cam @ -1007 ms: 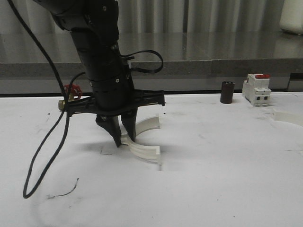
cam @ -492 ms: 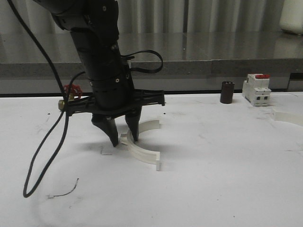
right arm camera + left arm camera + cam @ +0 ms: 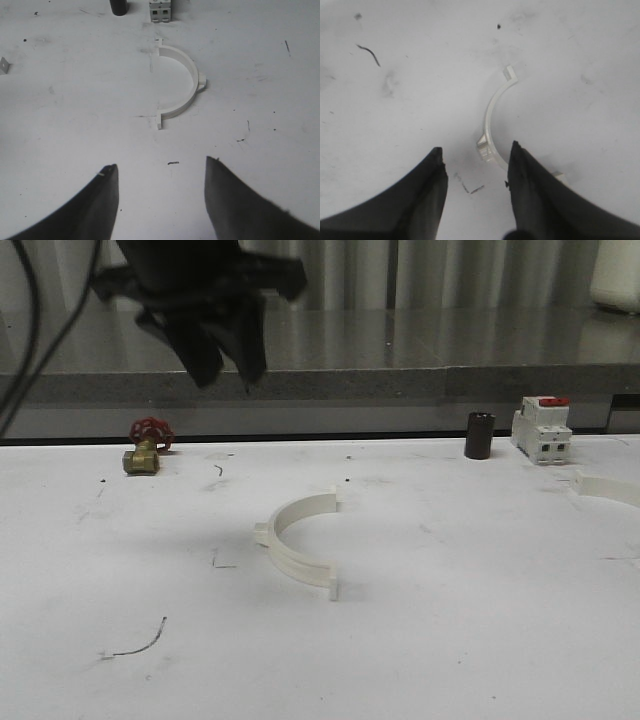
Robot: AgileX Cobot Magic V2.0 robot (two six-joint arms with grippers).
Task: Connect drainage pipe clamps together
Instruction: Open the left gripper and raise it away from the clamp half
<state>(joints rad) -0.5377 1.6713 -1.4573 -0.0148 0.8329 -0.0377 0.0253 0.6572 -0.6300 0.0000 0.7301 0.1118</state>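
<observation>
One white half-ring drainage pipe clamp (image 3: 297, 543) lies flat on the white table, its open side facing right and its nub on the left. My left gripper (image 3: 229, 373) hangs high above and to the left of it, open and holding nothing. In the left wrist view the same clamp (image 3: 491, 117) shows far below the open left gripper (image 3: 476, 148). A second clamp (image 3: 606, 487) lies at the table's right edge. In the right wrist view that clamp (image 3: 183, 82) rests ahead of my open, empty right gripper (image 3: 161, 164).
A white breaker with a red top (image 3: 541, 428) and a dark cylinder (image 3: 480, 435) stand at the back right. A brass valve with a red handle (image 3: 145, 450) sits at the back left. A raised grey ledge runs behind the table.
My left gripper was down at the clamp, opened off it, and has since risen well above the table. The clamp stays lying flat where it was left.
</observation>
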